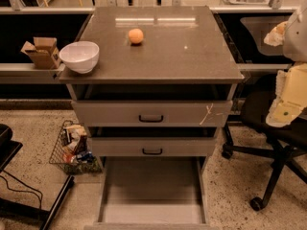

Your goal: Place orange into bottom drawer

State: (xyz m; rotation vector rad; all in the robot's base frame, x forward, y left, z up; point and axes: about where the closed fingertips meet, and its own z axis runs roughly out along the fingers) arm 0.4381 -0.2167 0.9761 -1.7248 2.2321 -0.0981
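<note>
The orange (135,36) is a small round pale-orange fruit resting on the grey cabinet top (192,56), toward the back and a little left of centre. The bottom drawer (152,195) is pulled fully open below two upper drawers; its flat grey floor shows nothing inside. My arm (290,87) comes in at the right edge of the camera view, beside the cabinet. My gripper (274,34) is at its upper end, to the right of the cabinet top, well apart from the orange and high above the drawer.
A white bowl (79,56) stands at the cabinet top's front left corner. A small cardboard box (42,51) sits on a ledge at left. A wire basket (72,150) of items stands on the floor left of the drawers. A black office chair (268,128) stands at right.
</note>
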